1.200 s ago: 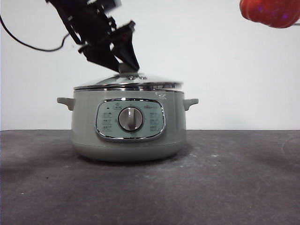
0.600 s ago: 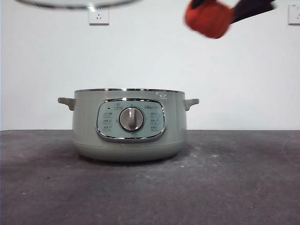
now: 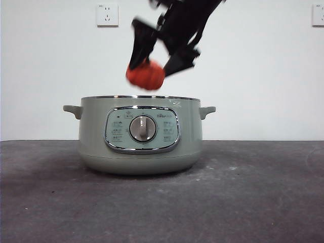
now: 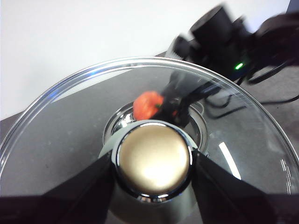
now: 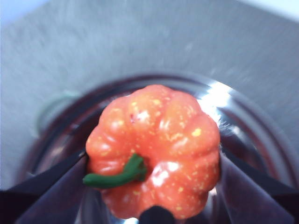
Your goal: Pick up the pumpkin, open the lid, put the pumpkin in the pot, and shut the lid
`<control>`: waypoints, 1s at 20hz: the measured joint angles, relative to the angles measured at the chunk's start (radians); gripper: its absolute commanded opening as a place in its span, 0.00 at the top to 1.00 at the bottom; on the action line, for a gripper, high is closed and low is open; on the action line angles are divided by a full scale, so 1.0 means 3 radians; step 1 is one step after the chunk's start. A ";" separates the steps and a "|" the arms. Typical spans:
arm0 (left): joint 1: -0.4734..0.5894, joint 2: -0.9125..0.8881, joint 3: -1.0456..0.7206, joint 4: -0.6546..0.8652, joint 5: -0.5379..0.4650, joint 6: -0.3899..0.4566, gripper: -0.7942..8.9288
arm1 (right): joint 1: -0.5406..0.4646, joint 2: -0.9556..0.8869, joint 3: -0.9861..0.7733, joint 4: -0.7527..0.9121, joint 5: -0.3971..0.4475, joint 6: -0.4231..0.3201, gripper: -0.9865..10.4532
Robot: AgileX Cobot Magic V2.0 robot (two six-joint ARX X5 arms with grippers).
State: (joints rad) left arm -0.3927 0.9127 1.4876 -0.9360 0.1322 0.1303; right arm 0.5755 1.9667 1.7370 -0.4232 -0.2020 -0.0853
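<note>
The sage-green pot stands open on the table. My right gripper is shut on the orange pumpkin and holds it just above the pot's rim. In the right wrist view the pumpkin with its green stem sits between the jaws, over the pot's shiny inside. My left gripper is shut on the knob of the glass lid, held high above the pot and out of the front view. Through the lid I see the pumpkin and the pot below.
The dark grey table spreads in front of and beside the pot. A white wall with two sockets stands behind.
The right gripper has brought the pumpkin down and leftwards from the top right to just above the pot. The lid has risen off the pot and out of the front view.
</note>
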 measured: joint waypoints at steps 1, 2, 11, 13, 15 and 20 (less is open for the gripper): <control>0.0000 -0.0006 0.0000 -0.0003 -0.0001 -0.0003 0.93 | 0.0011 0.0100 0.0001 0.0006 0.0022 -0.0018 0.92; 0.0000 -0.0005 0.0000 -0.0014 -0.0001 -0.0004 0.93 | 0.0025 0.0192 0.0001 0.0000 0.0076 -0.0041 0.92; 0.0000 -0.0005 -0.0003 -0.0097 -0.0003 -0.0014 0.93 | 0.0135 0.0427 0.0004 -0.0225 0.0251 -0.0331 0.92; 0.0000 -0.0005 -0.0003 -0.0099 -0.0003 -0.0014 0.93 | 0.0151 0.0482 0.0009 -0.0299 0.0252 -0.0373 0.80; 0.0000 -0.0005 -0.0003 -0.0102 -0.0005 -0.0014 0.93 | 0.0151 0.0482 0.0019 -0.0334 0.0261 -0.0383 0.54; 0.0000 -0.0004 -0.0003 -0.0103 -0.0001 -0.0014 0.93 | 0.0153 0.0479 0.0019 -0.0308 0.0333 -0.0342 0.41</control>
State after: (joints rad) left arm -0.3927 0.9115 1.4868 -0.9668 0.1318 0.1261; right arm 0.6212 2.1105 1.7428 -0.5156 -0.1020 -0.1879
